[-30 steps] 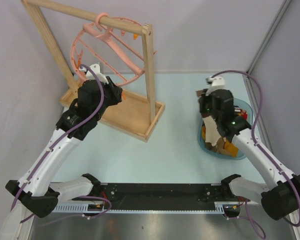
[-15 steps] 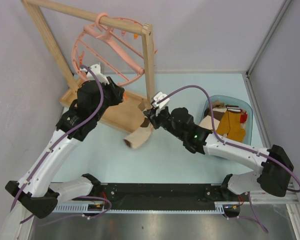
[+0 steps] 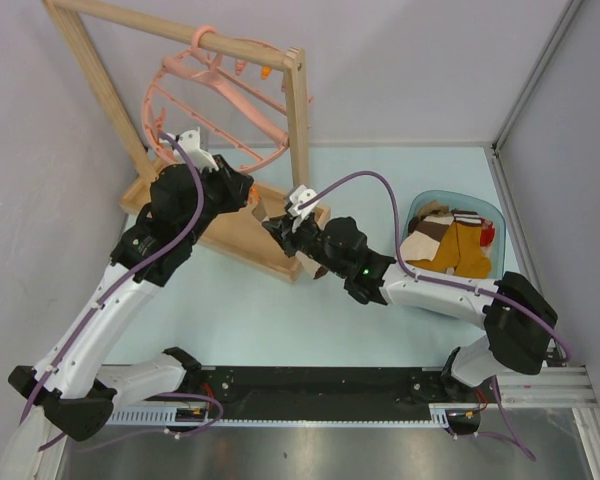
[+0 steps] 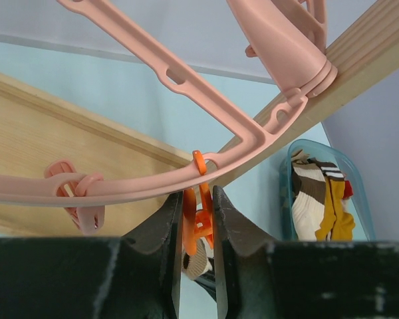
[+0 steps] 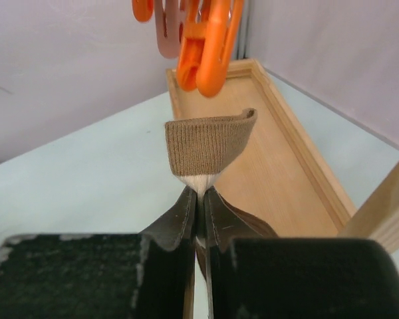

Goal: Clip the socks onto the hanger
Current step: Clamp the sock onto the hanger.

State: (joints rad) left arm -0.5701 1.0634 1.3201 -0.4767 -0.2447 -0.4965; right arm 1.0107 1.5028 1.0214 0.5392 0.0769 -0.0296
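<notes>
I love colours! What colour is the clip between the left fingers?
Orange; the small plastic clip shows best in the left wrist view.

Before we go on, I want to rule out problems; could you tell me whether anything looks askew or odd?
The round pink plastic hanger hangs tilted, not level, from the wooden rod, with the left tool shut on an orange clip at its rim. Nothing looks spilled or damaged.

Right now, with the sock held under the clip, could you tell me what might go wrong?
The sock, its cuff folded over, sits below the orange clip, not inside it, so the clip may catch only an edge. The pink hanger hangs by its hook; an upward push could swing it out of the left jaws.
</notes>
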